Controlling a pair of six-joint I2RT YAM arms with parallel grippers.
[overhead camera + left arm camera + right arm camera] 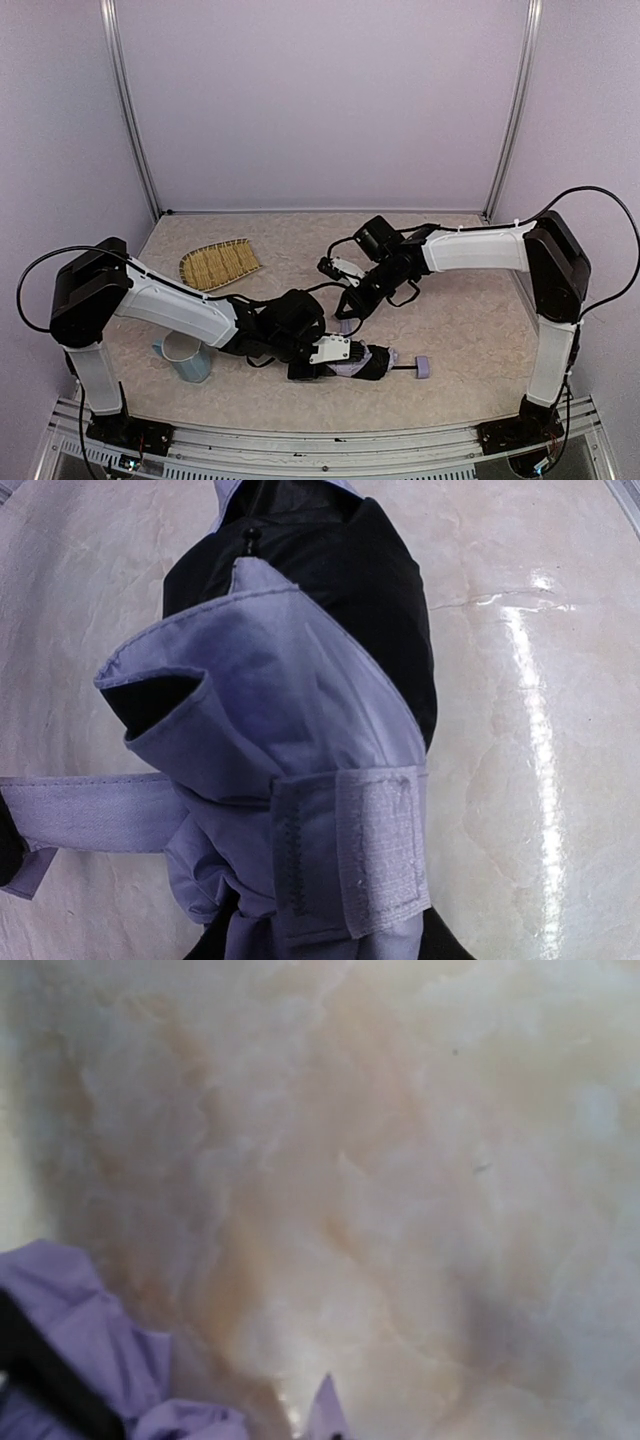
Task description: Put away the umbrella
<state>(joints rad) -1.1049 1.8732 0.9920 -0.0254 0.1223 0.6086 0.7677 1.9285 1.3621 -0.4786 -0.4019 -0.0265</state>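
The umbrella [368, 362] lies folded near the table's front edge, its thin shaft and small handle knob [422, 368] pointing right. My left gripper [333, 354] is closed round the bundled canopy. In the left wrist view the lavender and black fabric [300, 680] fills the middle of the frame, with a velcro tab [378, 845] across it and a strap [90, 812] running off to the left. My right gripper [349, 318] hangs just above the bundle, shut on the strap's end. The right wrist view shows mostly bare table, with the strap's tip [326, 1412] and a fold of lavender fabric [80, 1330] at the bottom edge; its fingers are hidden.
A woven bamboo tray [220, 263] lies at the back left. A pale blue cup [186, 357] stands at the front left, close beside my left arm. Metal frame posts rise at both back corners.
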